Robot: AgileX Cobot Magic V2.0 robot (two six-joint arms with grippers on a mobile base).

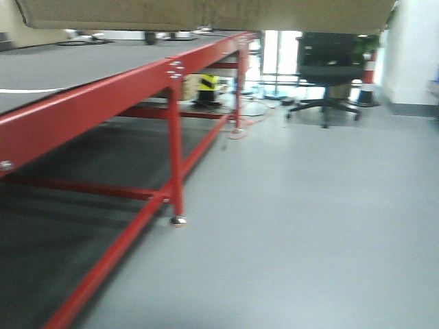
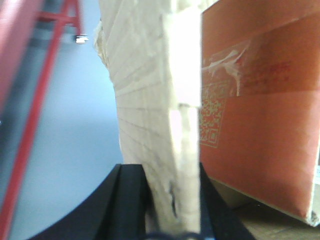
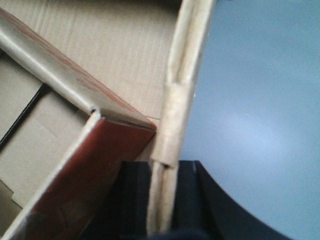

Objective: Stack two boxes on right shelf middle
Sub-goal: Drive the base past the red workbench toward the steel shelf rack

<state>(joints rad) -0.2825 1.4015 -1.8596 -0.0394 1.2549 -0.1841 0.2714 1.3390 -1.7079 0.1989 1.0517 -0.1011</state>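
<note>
A tan corrugated cardboard box [image 1: 206,12] spans the 12 o'clock edge of the front view, raised above the grey floor [image 1: 309,226]. The left end effector [image 2: 171,192] pinches one upright wall of the box between its black fingers [image 2: 130,197]. The right end effector [image 3: 162,192] pinches the opposite, taped wall likewise. A reddish-brown carton [image 2: 260,125] bearing a printed code sits inside the box. A red-framed counter [image 1: 103,92] runs from 7 to 11 o'clock. A black office chair [image 1: 328,62] stands at 1 o'clock.
</note>
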